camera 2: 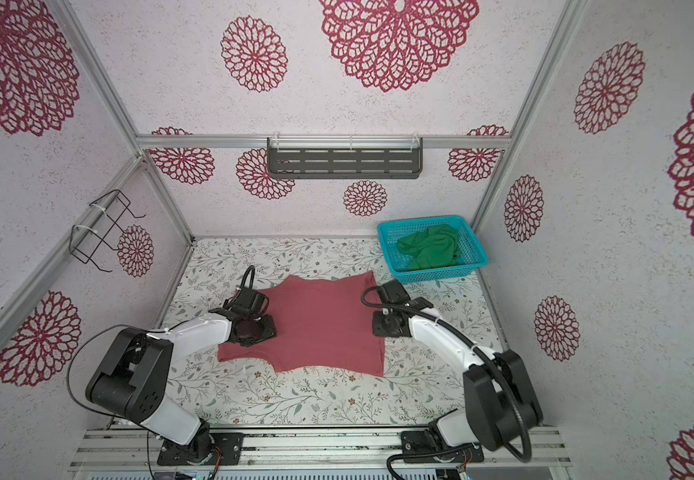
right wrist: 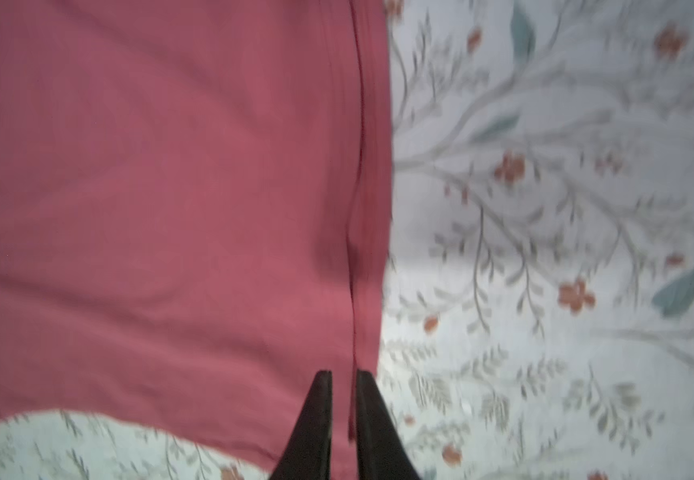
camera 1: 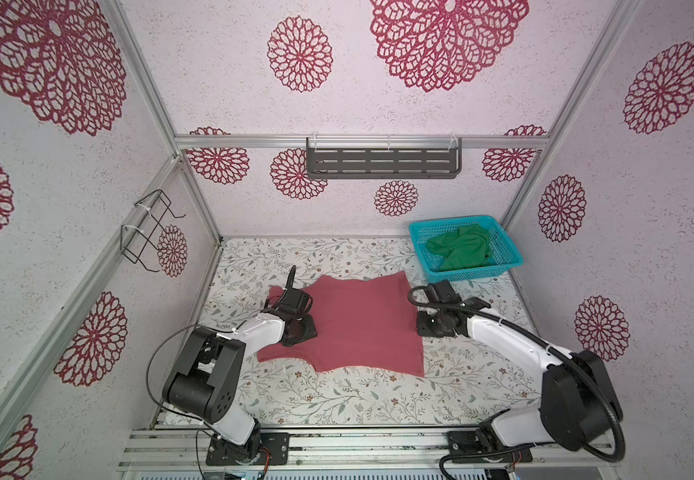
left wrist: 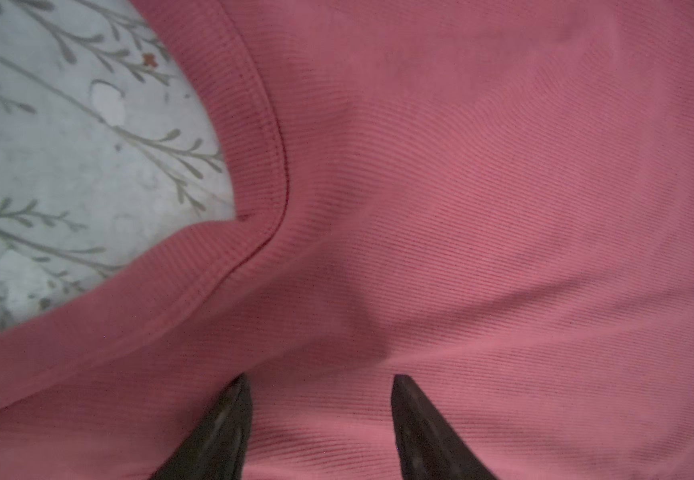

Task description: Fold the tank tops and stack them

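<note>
**Top views.** The pink tank top (camera 1: 361, 328) lies spread flat near the middle of the flowered table (camera 1: 337, 403) in both top views. Its strap end points left and its hem points right. The green tank top (camera 1: 459, 251) lies crumpled inside the turquoise basket (camera 1: 478, 272). That basket stands at the far right corner of the table, near the pink garment but not touching it. The left arm (camera 1: 253, 332) reaches over the strap end, and the right arm (camera 1: 499, 334) stands at the hem. From above, the wrists hide the fingertips of both arms.

**Left wrist view.** The left gripper (left wrist: 320, 378) hangs over pink cloth, near a curved bound edge with bare table beyond it. Its fingers (left wrist: 228, 428) are spread well apart and hold nothing; the cloth lies flat beneath them.

**Right wrist view (blurred).** The right gripper (right wrist: 343, 374) sits at the stitched hem, close to a corner of the garment. Only a narrow gap separates its fingers, and the hem seam runs into that gap. Whether they pinch the cloth cannot be determined.
</note>
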Motion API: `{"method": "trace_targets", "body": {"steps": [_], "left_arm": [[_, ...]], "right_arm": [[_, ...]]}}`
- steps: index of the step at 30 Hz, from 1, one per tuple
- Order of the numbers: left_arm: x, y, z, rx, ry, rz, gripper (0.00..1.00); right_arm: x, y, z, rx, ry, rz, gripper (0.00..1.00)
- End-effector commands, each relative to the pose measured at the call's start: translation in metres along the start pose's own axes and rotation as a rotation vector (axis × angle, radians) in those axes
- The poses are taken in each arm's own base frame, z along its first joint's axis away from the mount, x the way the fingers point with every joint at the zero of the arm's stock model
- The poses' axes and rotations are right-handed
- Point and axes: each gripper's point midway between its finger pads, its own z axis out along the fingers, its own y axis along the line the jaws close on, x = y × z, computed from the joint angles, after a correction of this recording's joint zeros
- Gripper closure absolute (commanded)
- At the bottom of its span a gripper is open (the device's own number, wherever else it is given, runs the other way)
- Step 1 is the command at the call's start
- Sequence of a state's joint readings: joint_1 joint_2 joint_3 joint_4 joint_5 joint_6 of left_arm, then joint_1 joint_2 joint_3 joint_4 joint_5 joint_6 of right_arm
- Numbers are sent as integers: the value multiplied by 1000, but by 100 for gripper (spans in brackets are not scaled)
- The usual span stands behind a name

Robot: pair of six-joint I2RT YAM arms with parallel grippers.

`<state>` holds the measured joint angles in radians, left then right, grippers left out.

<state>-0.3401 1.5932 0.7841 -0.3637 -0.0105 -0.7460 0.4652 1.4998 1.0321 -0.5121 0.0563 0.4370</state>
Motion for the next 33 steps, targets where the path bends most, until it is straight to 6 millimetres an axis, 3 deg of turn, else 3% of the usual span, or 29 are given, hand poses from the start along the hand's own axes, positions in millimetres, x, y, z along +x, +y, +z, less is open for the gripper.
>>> {"method": "trace_targets", "body": {"steps": [1,6,10,12,17,19,25,29,33], "left_arm": [[50,55,10,-158,153,-52,41],[49,61,7,-160,141,-70,41],[45,61,7,-151,134,-77,41],[43,62,7,-157,131,-77,41],[41,66,7,-164,128,-82,41],[42,67,7,-163,131,-87,41],[39,67,5,-165,122,-95,41],[27,57,-3,-138,93,-97,41],[5,40,-19,-103,54,-73,41]], "right_arm": [[-75,12,20,56,-180,-47,85],[-136,42,75,50,-205,-96,83],[-156,56,119,21,-170,-108,82],[-161,48,133,40,-158,-90,82],[-168,2,155,139,-125,-42,81],[-168,-9,155,161,-119,-47,80],[-181,-5,137,159,-146,-83,79],[-189,19,100,86,-204,-110,78],[-176,46,79,16,-215,-140,78]]}}
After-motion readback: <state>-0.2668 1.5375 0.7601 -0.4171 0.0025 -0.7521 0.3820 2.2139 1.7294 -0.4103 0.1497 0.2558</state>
